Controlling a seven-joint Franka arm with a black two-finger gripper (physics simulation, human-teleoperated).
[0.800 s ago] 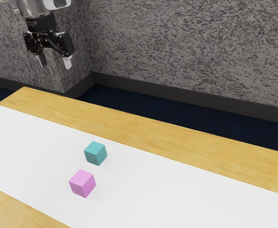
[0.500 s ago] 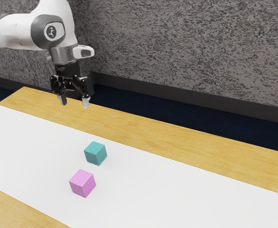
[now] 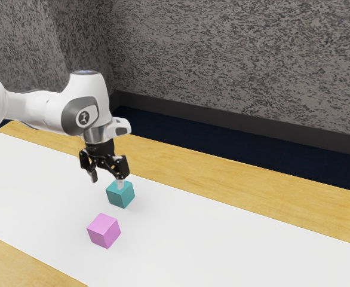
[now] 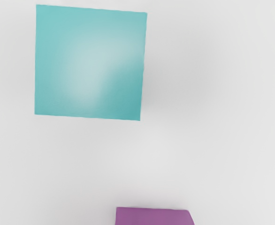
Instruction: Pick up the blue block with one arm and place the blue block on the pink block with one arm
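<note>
White mat [image 3: 235, 239]: my gripper [image 3: 107, 179] hung spread over blue block [image 3: 120, 194]; judged it light, rigid, smooth; pinch 2 opposite flat sides.

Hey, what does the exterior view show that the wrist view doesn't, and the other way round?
Exterior view's own: the white arm, its open pincer poised close above the blue block, the wooden table and the speckled wall. Wrist view's own: a straight-down look at the blue block's square top face, with an edge of the pink block nearby. Shared: both blocks, resting apart on the white mat.
</note>
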